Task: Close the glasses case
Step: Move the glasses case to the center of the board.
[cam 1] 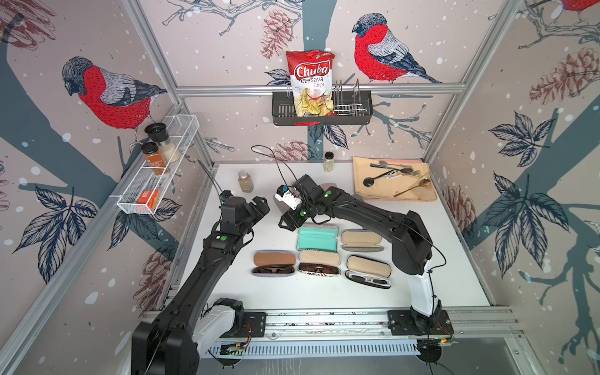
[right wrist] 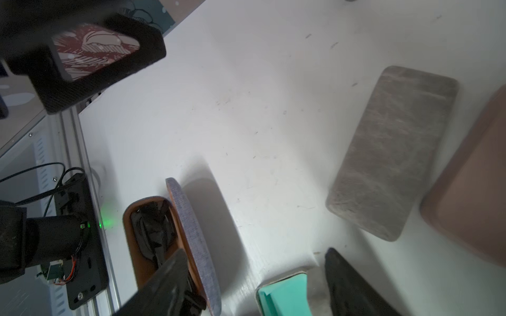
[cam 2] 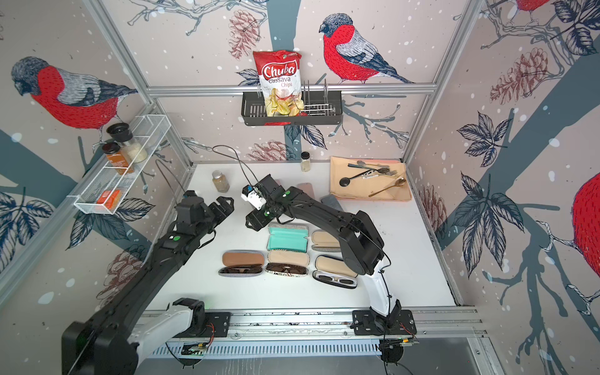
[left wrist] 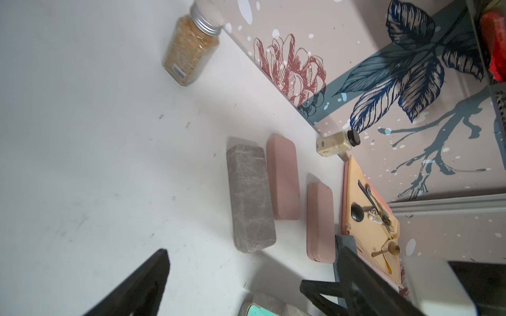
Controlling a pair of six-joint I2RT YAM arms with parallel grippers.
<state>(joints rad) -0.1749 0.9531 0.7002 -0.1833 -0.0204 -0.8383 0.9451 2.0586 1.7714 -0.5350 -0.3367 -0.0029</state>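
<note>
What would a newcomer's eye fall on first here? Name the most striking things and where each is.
The red chips bag stands out first, upright in the black rack on the back wall. On the white table, five open glasses cases lie in a block, the teal-lined case brightest, with the left arm and right arm, both black, stretched over the table.

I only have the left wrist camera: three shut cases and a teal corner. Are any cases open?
Observer: Yes, five lie open in two rows nearer the robot, the teal case among them.
Operator: Any with glasses in?
Observer: The front row's three: brown case, middle case, black case.
</note>
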